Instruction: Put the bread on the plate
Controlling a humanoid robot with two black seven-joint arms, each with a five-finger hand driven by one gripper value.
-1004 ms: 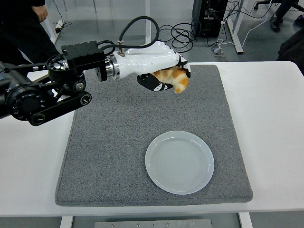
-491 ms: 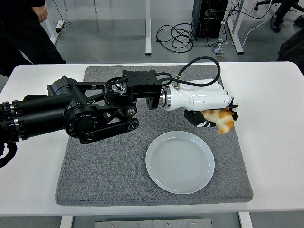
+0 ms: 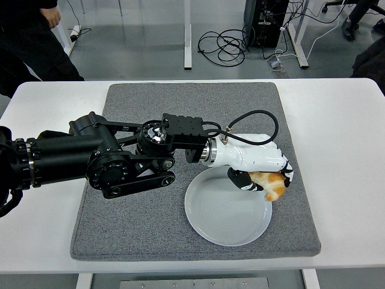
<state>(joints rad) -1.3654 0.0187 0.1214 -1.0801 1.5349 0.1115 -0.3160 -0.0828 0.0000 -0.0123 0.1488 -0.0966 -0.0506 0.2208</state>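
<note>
My left hand (image 3: 264, 179), white with dark fingers, reaches in from the left on a black arm and is shut on the bread (image 3: 271, 186), a golden-orange piece. Hand and bread hover over the right rim of the pale round plate (image 3: 216, 220), which lies on the grey mat (image 3: 132, 223) near the front. Whether the bread touches the plate I cannot tell. The fingers hide most of the bread. My right arm does not show.
The grey mat covers the middle of the white table (image 3: 343, 150). A person in dark clothes (image 3: 30, 42) stands at the top left beyond the table. Cables (image 3: 222, 45) and desk legs are on the floor behind.
My left hand has carried the bread from high over the mat's far side toward me and down, ending over the plate's right rim.
</note>
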